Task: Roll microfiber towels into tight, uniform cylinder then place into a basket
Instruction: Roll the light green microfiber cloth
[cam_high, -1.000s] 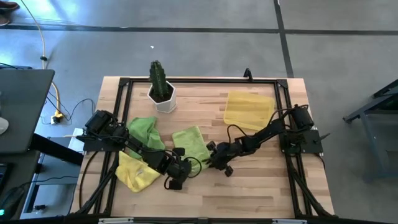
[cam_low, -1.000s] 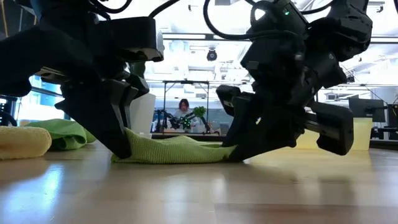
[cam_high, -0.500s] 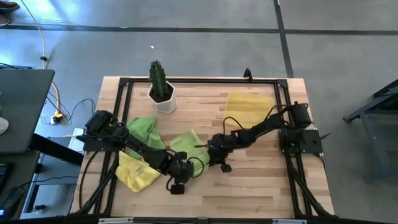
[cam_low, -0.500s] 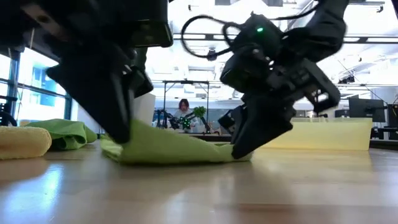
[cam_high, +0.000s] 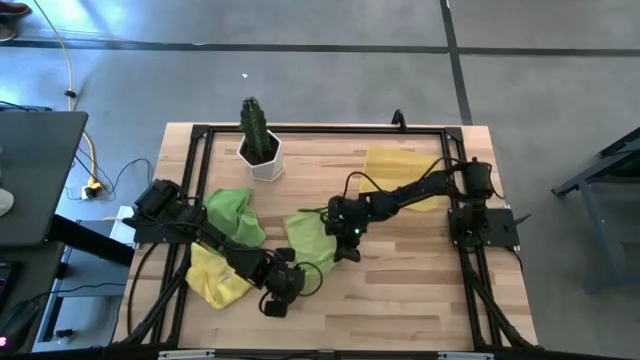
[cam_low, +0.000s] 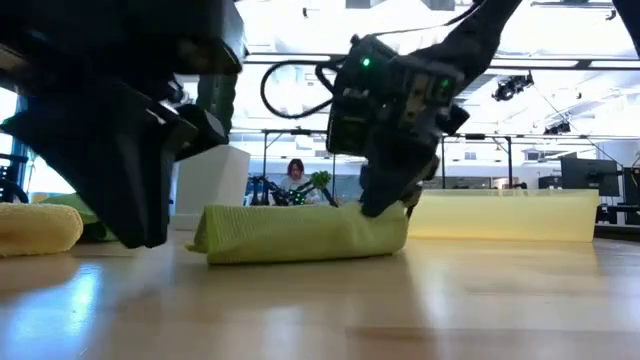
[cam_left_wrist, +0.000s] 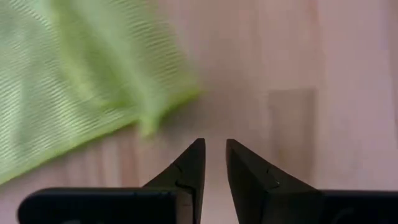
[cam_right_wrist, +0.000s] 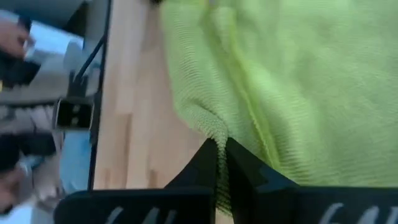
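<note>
Since a second ago the right gripper has been travelling toward the table's middle, folding the central lime green towel over on itself, while the left gripper has been backing off the cloth toward the near edge. The right fingers are pressing together on a fold of that towel; the left fingers are standing slightly apart over bare wood, gripping nothing. Three towels are lying on the table: this one, a second lime green towel and a yellow towel at the left. One yellow basket is sitting far right. The high and low views are showing the cactus pot; only the low view is showing a person far behind. No writing is readable.
</note>
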